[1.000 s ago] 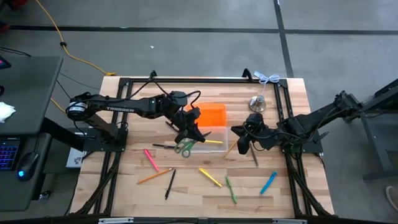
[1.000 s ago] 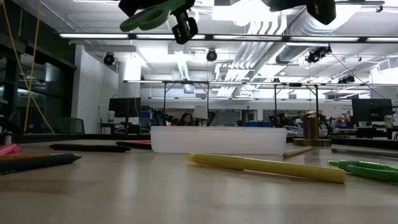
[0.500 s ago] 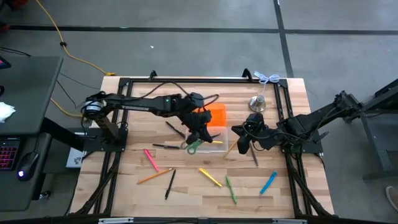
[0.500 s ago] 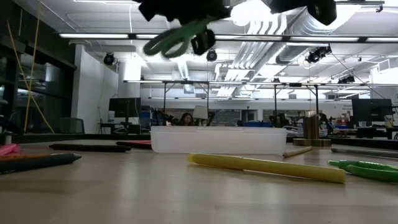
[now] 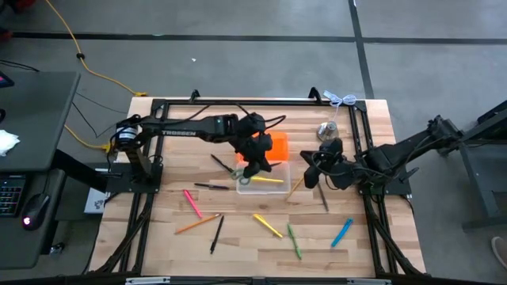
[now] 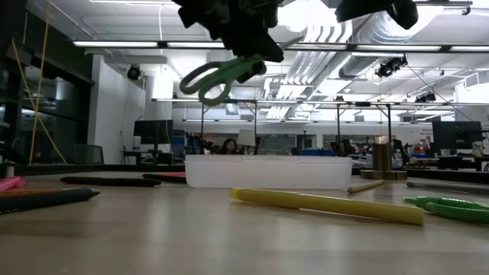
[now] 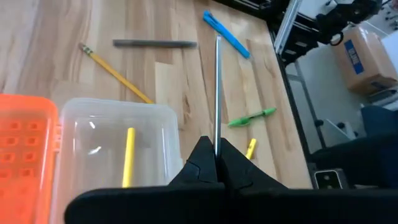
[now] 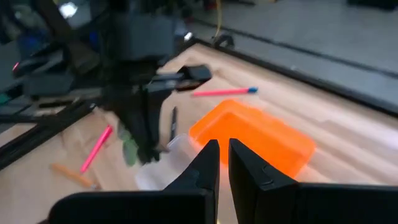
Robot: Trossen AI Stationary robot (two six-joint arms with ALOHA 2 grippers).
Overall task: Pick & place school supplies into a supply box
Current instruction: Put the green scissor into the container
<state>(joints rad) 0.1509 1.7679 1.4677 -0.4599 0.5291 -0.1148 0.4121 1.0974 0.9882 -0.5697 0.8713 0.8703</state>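
I note the left gripper (image 5: 252, 166), clamped on the green-handled scissors (image 6: 216, 77), has carried them rightward to frame centre above the supply box (image 5: 265, 170) (release pending); right gripper (image 5: 310, 176) closed, moving.

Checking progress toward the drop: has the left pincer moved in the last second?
Yes. The left pincer, carrying the scissors, shifted rightward over the supply box.

High view looks straight down; low view sits at tabletop level; both share the supply box (image 5: 264, 176) (right wrist's seems blurred).
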